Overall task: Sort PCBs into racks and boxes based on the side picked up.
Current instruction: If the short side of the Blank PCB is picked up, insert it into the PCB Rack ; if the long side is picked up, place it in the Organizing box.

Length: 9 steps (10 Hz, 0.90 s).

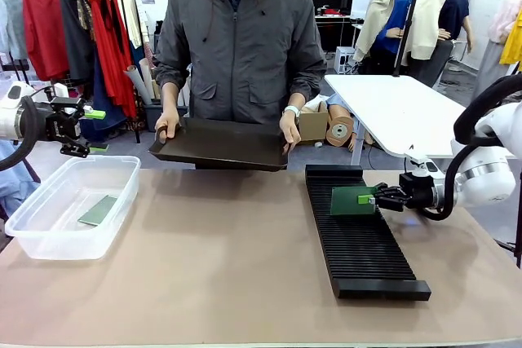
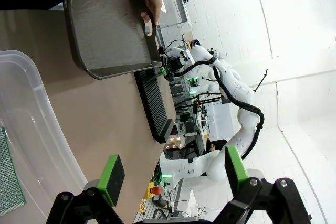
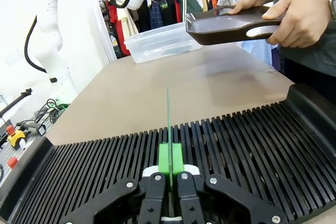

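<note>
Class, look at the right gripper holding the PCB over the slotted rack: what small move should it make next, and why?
Probably lower the PCB straight down into a slot. The right gripper is shut on the board's edge, holding it upright and edge-on over the black rack, seemingly lined up with the slots but not yet released. Opening the jaws should wait until the board seats.

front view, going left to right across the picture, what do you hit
left pincer → clear box with a PCB lying in it → black tray in the person's hands → slotted black rack → PCB held upright over the rack → right pincer
</note>
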Available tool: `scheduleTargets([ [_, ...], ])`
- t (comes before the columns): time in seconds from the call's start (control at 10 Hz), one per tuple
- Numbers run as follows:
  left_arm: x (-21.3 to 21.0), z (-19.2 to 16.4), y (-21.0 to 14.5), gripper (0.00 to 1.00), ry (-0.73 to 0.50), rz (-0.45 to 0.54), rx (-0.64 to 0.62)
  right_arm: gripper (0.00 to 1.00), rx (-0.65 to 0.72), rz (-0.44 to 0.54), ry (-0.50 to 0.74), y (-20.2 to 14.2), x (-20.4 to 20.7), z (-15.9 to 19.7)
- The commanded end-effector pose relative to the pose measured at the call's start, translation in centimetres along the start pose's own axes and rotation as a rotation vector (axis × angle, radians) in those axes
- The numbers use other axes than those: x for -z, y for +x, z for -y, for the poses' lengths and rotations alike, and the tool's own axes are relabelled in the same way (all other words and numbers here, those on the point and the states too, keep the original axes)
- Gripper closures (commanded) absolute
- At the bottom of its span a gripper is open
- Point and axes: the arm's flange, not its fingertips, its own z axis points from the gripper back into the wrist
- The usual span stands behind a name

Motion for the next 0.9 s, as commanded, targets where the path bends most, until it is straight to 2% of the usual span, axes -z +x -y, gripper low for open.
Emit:
scheduleTargets([
  [0.0,-0.03,0.25,-0.14,0.0,0.004,-0.005,-0.009,1.0,0.014,-0.077,-0.055,-1.11,0.8,-0.67],
  [0.8,-0.03,0.25,-0.14,0.0,0.004,-0.005,-0.009,1.0,0.001,-0.084,-0.055,-1.05,1.03,-1.43],
])
